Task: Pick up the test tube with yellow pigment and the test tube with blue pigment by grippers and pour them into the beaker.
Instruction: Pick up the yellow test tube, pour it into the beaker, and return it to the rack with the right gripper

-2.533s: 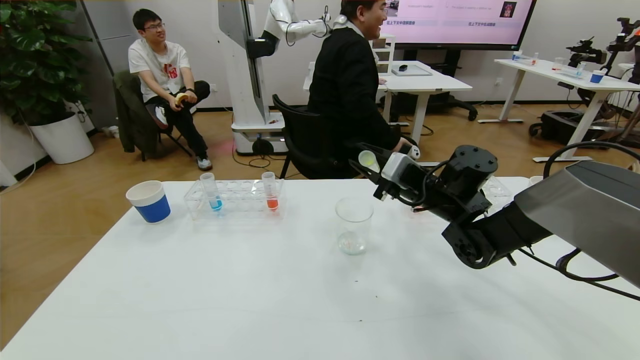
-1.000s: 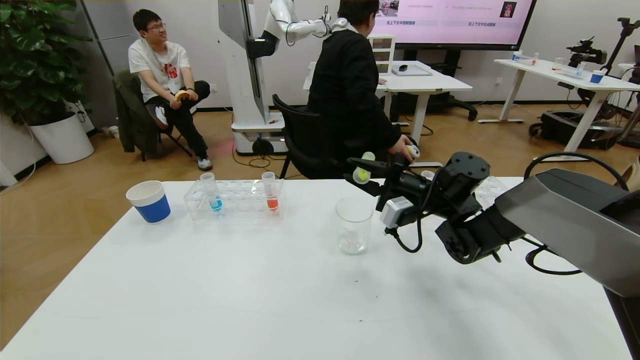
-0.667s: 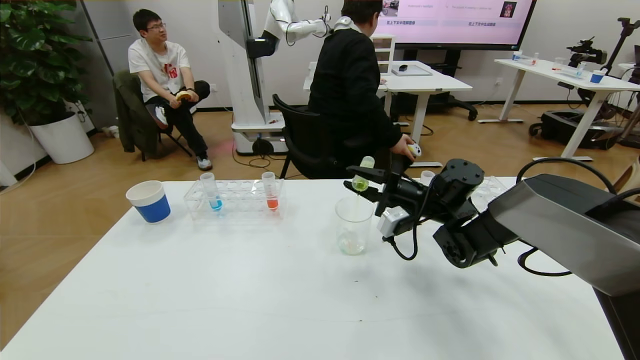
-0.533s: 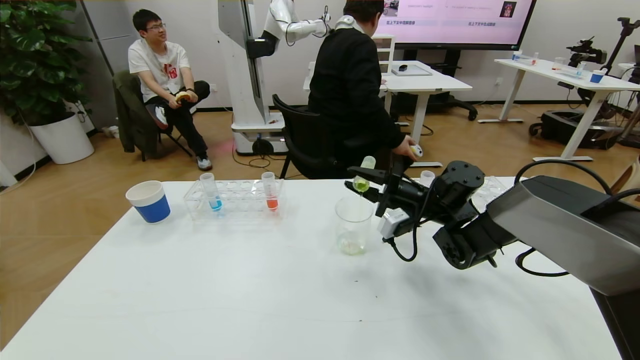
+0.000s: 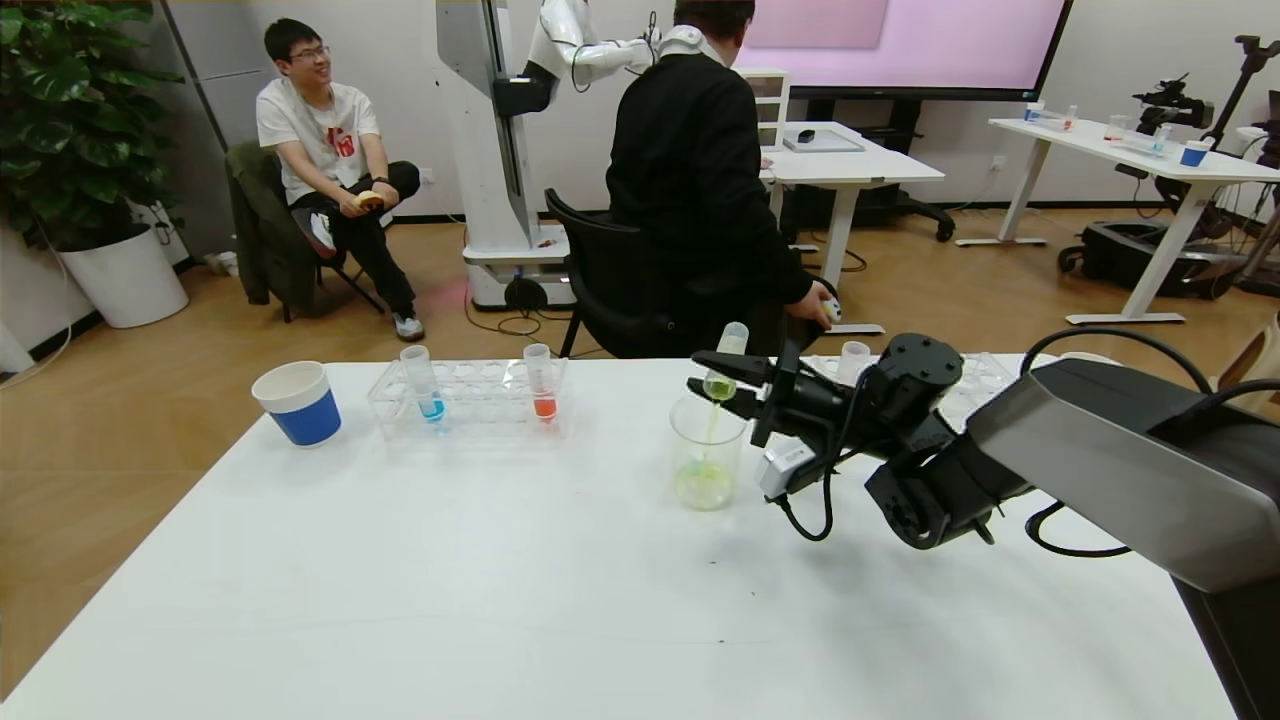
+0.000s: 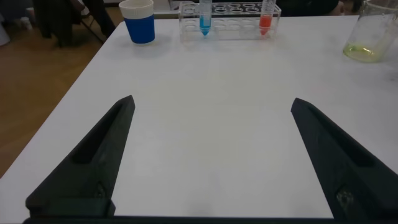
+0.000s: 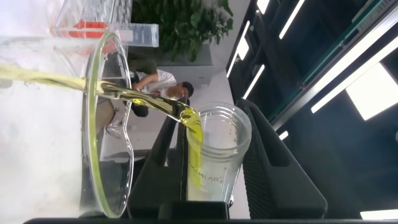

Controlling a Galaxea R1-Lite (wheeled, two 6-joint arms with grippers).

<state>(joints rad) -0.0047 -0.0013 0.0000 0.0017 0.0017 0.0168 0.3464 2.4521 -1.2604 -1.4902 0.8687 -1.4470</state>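
My right gripper (image 5: pixel 728 382) is shut on the test tube with yellow pigment (image 5: pixel 724 366), tipped mouth-down over the beaker (image 5: pixel 707 452). A yellow-green stream runs from the tube into the beaker, and yellow liquid pools at its bottom. In the right wrist view the tube (image 7: pixel 214 155) sits between the black fingers (image 7: pixel 277 168), with the stream crossing the beaker rim (image 7: pixel 93 112). The test tube with blue pigment (image 5: pixel 421 383) stands in the clear rack (image 5: pixel 470 400) at the table's far left. My left gripper (image 6: pixel 211 162) is open and empty, low over the bare table, out of the head view.
A tube with an orange-red tip (image 5: pixel 540 382) stands in the same rack. A white-and-blue paper cup (image 5: pixel 298 402) stands left of the rack. A second clear rack (image 5: pixel 975 380) lies behind my right arm. People sit beyond the table's far edge.
My right gripper has rolled over and tipped the yellow tube above the beaker. The yellow liquid has begun streaming out, and the beaker's bottom has turned yellow-green.
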